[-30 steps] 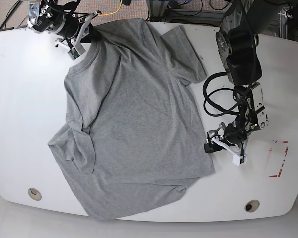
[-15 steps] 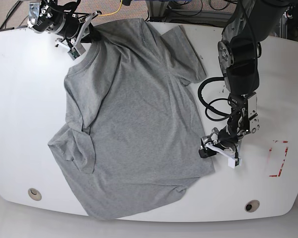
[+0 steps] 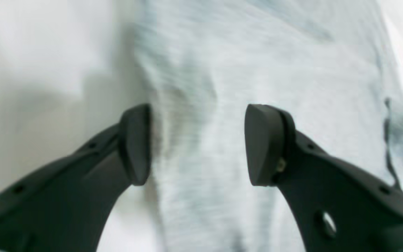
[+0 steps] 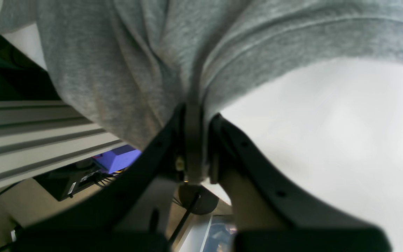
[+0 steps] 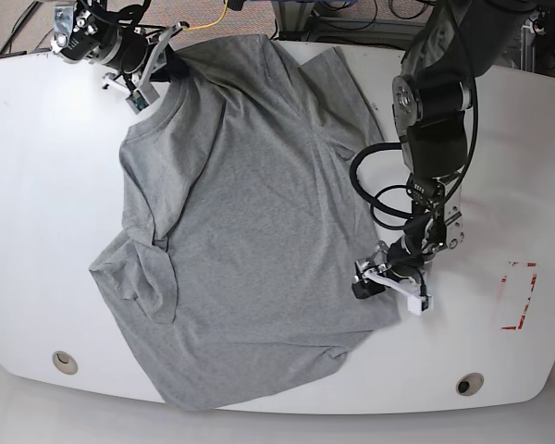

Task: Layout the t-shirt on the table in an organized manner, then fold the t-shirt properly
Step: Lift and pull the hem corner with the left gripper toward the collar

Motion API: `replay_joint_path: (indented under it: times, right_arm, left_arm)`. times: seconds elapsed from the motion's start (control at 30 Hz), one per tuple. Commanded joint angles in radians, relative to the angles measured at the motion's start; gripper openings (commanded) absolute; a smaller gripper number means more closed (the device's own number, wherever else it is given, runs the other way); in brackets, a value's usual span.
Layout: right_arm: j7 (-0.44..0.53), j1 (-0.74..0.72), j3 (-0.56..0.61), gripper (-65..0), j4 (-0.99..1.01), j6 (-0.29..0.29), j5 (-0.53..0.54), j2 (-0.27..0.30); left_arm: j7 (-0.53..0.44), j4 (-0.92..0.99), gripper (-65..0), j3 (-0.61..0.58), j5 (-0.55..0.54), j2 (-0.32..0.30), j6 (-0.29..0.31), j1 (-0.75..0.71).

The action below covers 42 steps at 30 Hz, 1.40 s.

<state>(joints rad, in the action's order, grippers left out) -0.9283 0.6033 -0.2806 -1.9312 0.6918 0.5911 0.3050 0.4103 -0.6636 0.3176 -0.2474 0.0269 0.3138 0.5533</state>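
Grey t-shirt lies spread across the white table. My left gripper hangs with jaws wide apart over its side edge, and my right gripper is clamped on its far corner.

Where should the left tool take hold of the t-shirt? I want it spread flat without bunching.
Judging by its pose, the side hem of the t-shirt near its lower corner. The left tool is open, one finger over the bare table and one over cloth, straddling that edge. Come in from the bare-table side; the edge lies flat there. The right tool is shut on the t-shirt at the shoulder.
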Motion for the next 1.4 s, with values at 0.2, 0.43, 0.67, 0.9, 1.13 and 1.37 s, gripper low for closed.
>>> replay_joint_path:
  times: [0.2, 0.43, 0.67, 0.9, 1.13, 1.37]
  right_arm:
    - [0.015, 0.002, -0.006, -65.0, -0.021, 0.006, 0.017, 0.012]
    - [0.016, 0.002, -0.007, -65.0, -0.021, 0.006, 0.016, 0.012]
    - [0.015, -0.023, -0.045, -65.0, -0.021, 0.006, 0.013, 0.013]
    - [0.015, -0.035, -0.157, -65.0, -0.017, 0.006, 0.013, 0.027]
    - [-0.005, -0.108, -0.190, -65.0, 0.043, 0.006, 0.014, 0.113]
    - [-0.013, -0.224, -0.185, -65.0, 0.154, 0.006, 0.014, 0.173]
  left_arm:
    - [-0.003, -0.009, -35.8, -0.004, -0.003, 0.034, 0.006, 0.024]
    - [-0.035, -0.009, -61.5, -0.004, -0.003, 0.031, 0.006, 0.024]
    - [-0.032, -0.018, -65.0, -0.004, -0.007, 0.006, -0.025, 0.012]
    - [-0.020, -0.095, -65.0, 0.001, -0.011, -0.052, -0.025, -0.034]
    - [0.095, -0.315, -65.0, 0.022, -0.013, -0.103, -0.025, -0.155]
    - [0.263, -0.594, -65.0, 0.119, -0.013, -0.103, -0.023, -0.301]
